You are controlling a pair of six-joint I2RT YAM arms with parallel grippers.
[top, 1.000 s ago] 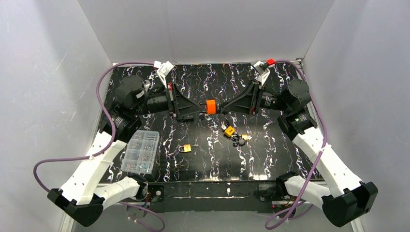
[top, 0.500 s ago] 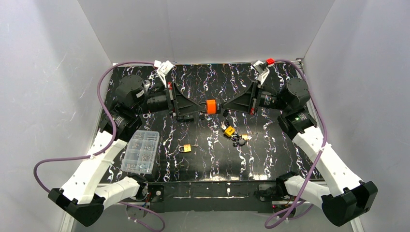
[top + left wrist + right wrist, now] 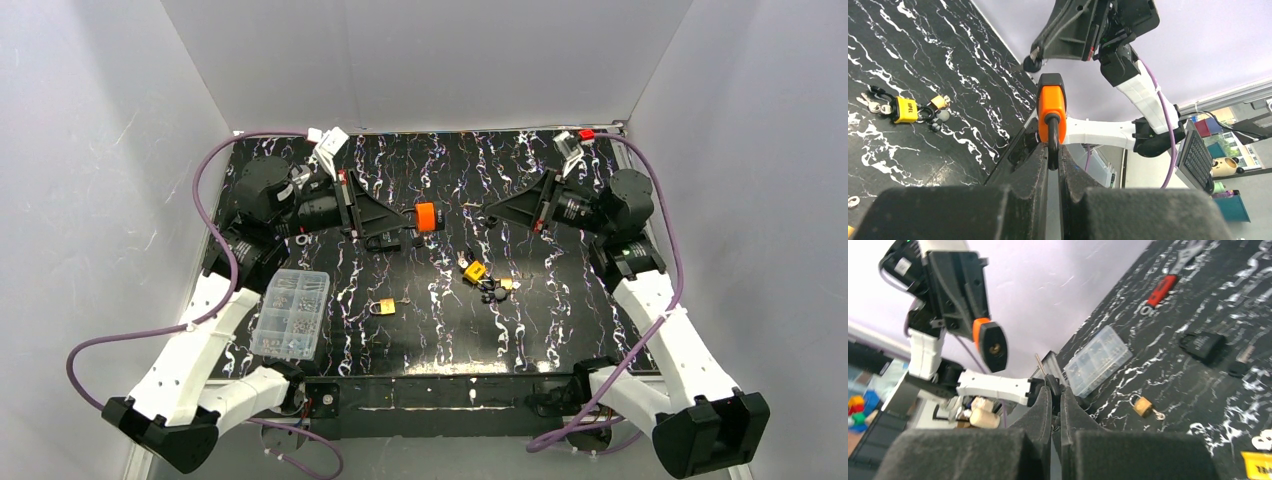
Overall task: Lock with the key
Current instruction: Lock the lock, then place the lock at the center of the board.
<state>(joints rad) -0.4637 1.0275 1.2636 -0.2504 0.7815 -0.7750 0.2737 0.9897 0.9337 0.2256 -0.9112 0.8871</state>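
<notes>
The black marbled table carries a clear parts box near left, a brass padlock at centre, and a yellow padlock with keys to the right.

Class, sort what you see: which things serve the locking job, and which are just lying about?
In use: orange padlock, key.
Lying about: yellow padlock, brass padlock, screw box.
</notes>
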